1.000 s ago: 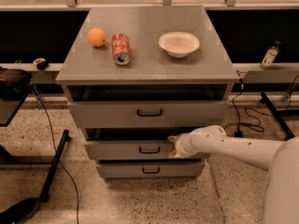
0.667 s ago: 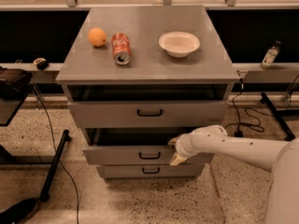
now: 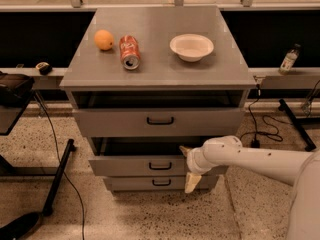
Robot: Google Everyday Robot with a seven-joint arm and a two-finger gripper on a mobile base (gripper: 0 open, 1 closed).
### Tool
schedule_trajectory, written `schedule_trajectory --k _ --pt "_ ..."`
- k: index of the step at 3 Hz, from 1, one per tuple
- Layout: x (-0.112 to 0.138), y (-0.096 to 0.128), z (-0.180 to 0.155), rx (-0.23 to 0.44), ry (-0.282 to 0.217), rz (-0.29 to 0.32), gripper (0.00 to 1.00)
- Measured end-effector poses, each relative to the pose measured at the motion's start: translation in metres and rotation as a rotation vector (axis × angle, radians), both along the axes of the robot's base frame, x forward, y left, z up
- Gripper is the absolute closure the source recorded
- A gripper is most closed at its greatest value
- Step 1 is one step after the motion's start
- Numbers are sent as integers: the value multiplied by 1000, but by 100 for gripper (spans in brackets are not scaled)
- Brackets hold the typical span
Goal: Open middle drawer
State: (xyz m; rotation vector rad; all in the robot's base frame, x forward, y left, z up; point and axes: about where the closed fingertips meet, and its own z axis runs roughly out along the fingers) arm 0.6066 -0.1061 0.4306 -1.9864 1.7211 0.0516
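Camera view: the grey, flat-fronted middle drawer (image 3: 135, 166) with a black loop handle stands partly drawn out. The white end effector (image 3: 188, 165) is at its right end, fingers apart, straddling the front. Release phase; next, likely a move away from the drawer.

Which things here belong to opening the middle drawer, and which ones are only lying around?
For the job: middle drawer, partly pulled out; pincer, at the right end of its front.

Lying about: orange, soda can on its side and white bowl on the cabinet top; bottle on the ledge at right; top drawer; bottom drawer.
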Motion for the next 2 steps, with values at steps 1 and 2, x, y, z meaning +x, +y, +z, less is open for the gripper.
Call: schedule_trajectory --k 1,2 --pt "-25 9 -7 -29 109 33 7" --pt "-36 11 -9 -44 168 43 22"
